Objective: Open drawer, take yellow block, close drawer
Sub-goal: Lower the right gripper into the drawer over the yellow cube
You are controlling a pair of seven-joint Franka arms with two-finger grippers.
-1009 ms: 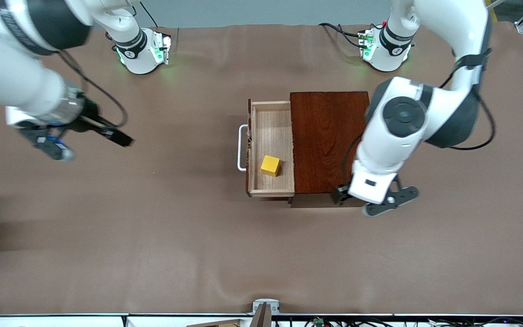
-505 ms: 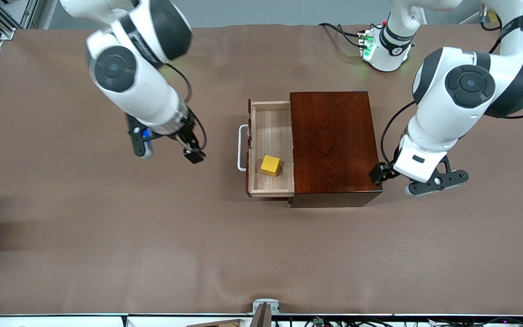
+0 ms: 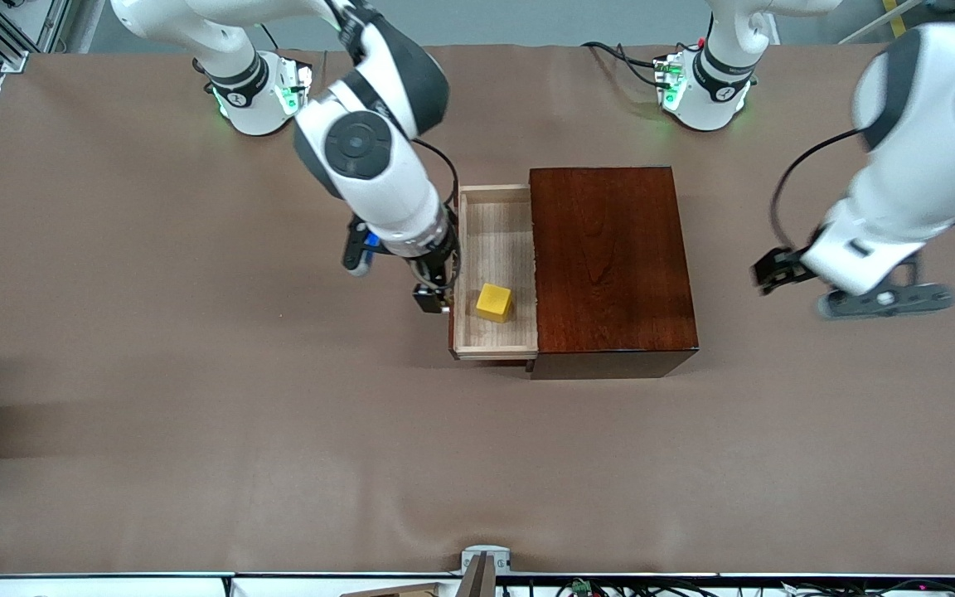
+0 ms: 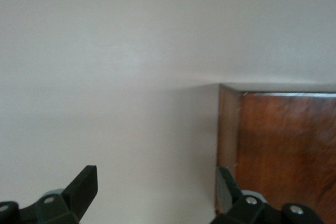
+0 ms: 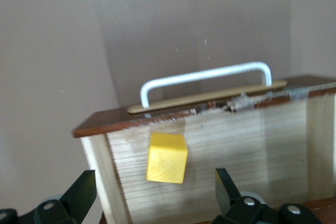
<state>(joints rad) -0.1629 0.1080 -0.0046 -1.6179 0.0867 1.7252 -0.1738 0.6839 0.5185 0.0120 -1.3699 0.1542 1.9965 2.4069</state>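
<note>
Front view: the drawer (image 3: 496, 274) is seen pulled out of the wooden box (image 3: 610, 265) on the bench (image 3: 196, 414), with the yellow block (image 3: 494, 302) lying in it. The right gripper (image 3: 399, 274) is held over the drawer's front edge. The left gripper (image 3: 850, 286) is moving away over bare bench, spread.

Left wrist view: only a box corner (image 4: 278, 150) is shown.

Right wrist view: the spread fingers (image 5: 84, 192) are seen flanking the yellow block (image 5: 167, 157); a descent too near the handle (image 5: 205, 80) risks striking the drawer front.
</note>
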